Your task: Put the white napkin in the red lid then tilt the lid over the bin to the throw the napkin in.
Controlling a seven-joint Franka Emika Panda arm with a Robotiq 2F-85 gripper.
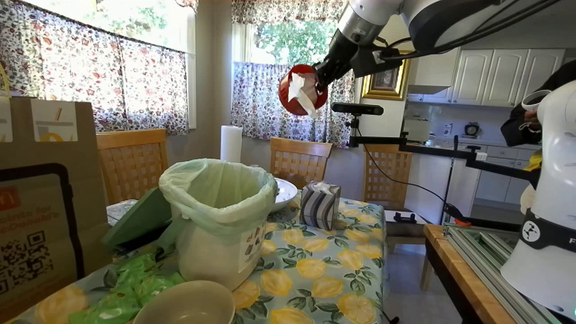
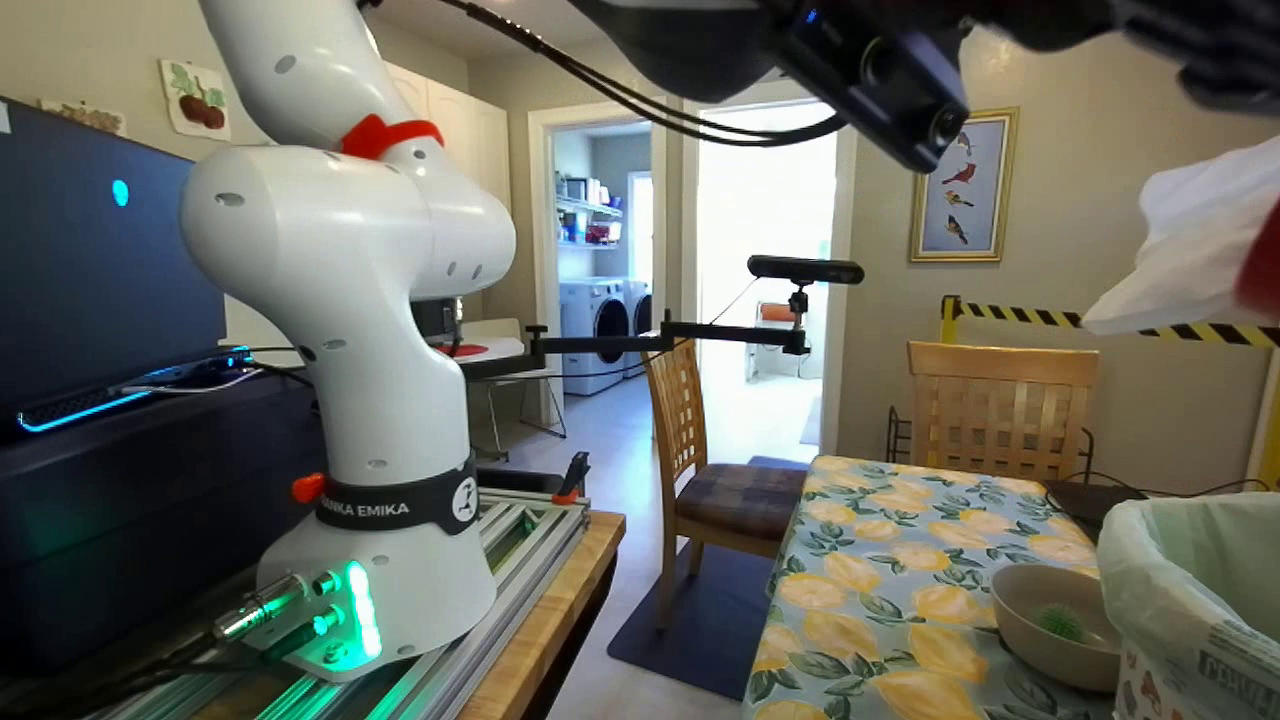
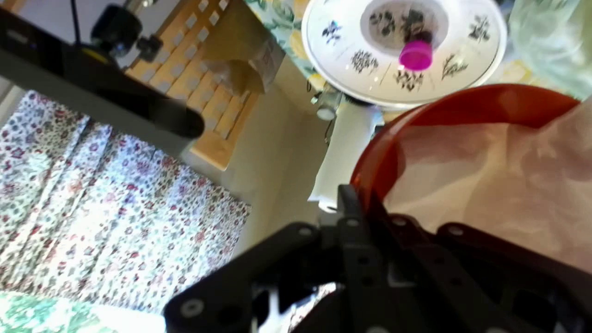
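Condition of hold: the claw (image 3: 361,208) is pinching the red lid (image 3: 485,108) by its rim, the thin wall caught in the nip. The white napkin (image 3: 490,185) lies rumpled inside the lid, just beyond the claw; whether it touches the claw cannot be told. The lid is tilted, mouth turned sideways. The bin (image 1: 211,252) stands on the tabletop (image 1: 324,256), below the claw and off to one side; whether any of the lid overhangs it cannot be settled.

Handling, as judged: the lid should be light, stiff and smooth. The rim is the proper place to take hold, though so small a pinch may let it pivot. The napkin should be very light and soft, apt to cling to the plastic or slide out early; it is best carried by the lid, without direct grip.

Comparison of views: an exterior view shows the napkin (image 1: 297,92) trailing past the lid's lower edge, which the wrist view does not. The wrist view alone shows a magenta object (image 3: 416,55) in the white dish (image 3: 323,60), well below the claw. A green spiky ball (image 2: 1060,622) in the bowl (image 2: 1040,655), also below the claw, appears only in an exterior view, where the grip itself cannot be made out.
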